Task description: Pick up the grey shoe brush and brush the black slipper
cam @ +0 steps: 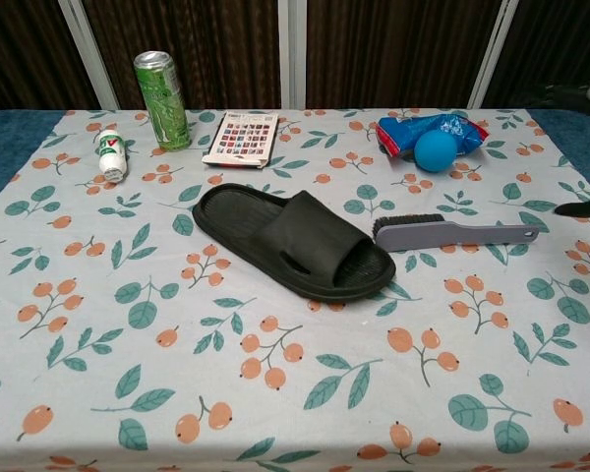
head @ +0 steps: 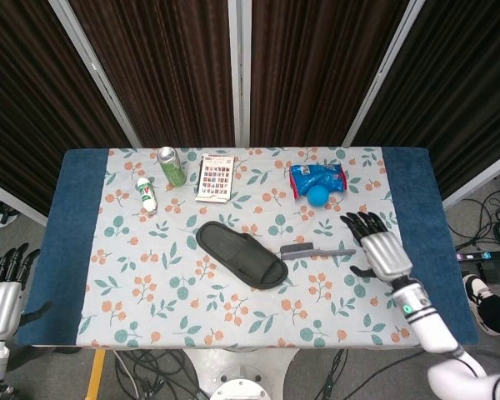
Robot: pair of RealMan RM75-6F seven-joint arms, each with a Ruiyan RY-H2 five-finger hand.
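The black slipper (head: pixel 240 255) (cam: pixel 293 241) lies at the table's middle, toe toward the near right. Just to its right the grey shoe brush (head: pixel 316 250) (cam: pixel 452 234) lies flat with its bristled head by the slipper and its handle pointing right. My right hand (head: pixel 378 247) hovers over the cloth beyond the handle's end, fingers spread, holding nothing; in the chest view only its dark fingertips (cam: pixel 580 207) show at the right edge. My left hand (head: pixel 2 287) hangs off the table's near left corner, fingers apart and empty.
A green can (head: pixel 171 165), a small white bottle (head: pixel 146 194) and a colour card (head: pixel 216 177) are at the back left. A blue packet (head: pixel 318 177) with a blue ball (head: pixel 317 196) lies at the back right. The floral cloth (head: pixel 150 283) covers the table.
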